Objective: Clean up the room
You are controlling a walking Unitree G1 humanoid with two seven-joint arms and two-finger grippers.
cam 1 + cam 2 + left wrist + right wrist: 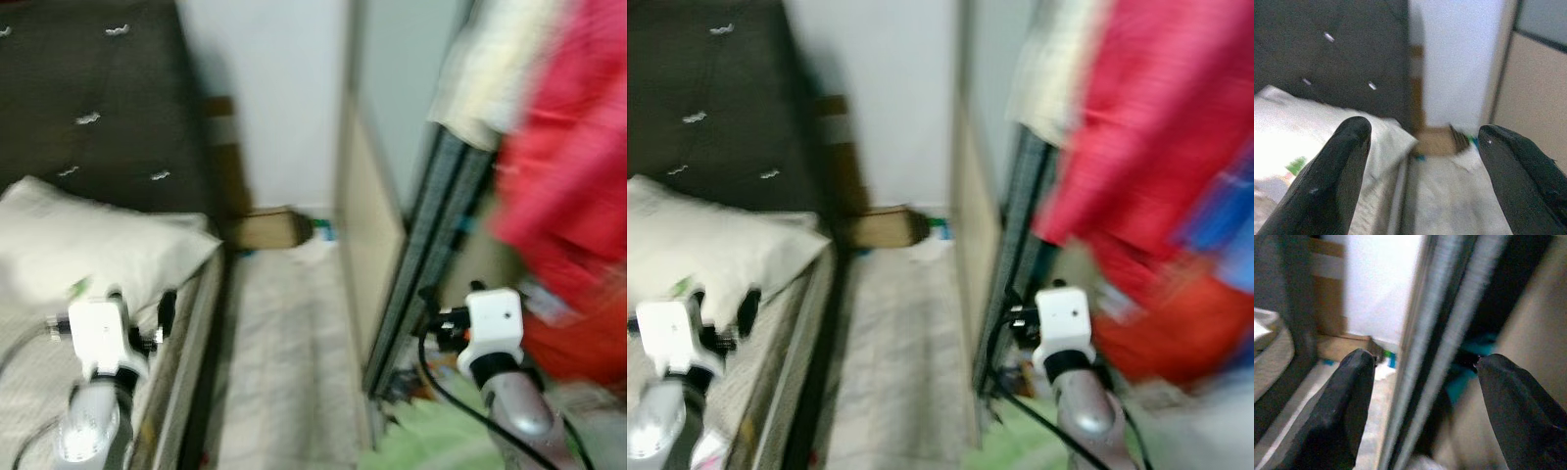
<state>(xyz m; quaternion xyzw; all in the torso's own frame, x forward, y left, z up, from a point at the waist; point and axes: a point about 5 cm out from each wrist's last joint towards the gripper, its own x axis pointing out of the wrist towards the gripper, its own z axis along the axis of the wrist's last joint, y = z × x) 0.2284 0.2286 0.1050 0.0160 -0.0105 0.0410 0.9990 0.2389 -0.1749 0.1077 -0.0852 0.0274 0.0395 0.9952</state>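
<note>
- the left gripper [1420,171] is raised over the edge of the bed [176,382], its two black fingers [1334,181] spread wide apart with nothing between them.
- just ahead of it lies a white pillow [88,245], resting against a dark tufted headboard [88,98].
- the right gripper [1422,401] is held out in front of a sliding wardrobe door [367,225], fingers likewise parted and empty (its metal track runs straight between them in the wrist view).
- ahead of both grippers, at the far end of the narrow floor strip [284,362], a cardboard box [269,230] lies by the white wall, with small teal and white scraps just beside it.
- beyond the right gripper's outer side hangs red clothing [573,166] and a cream garment [490,78].
- everything is motion-blurred; no writing or label can be read.
</note>
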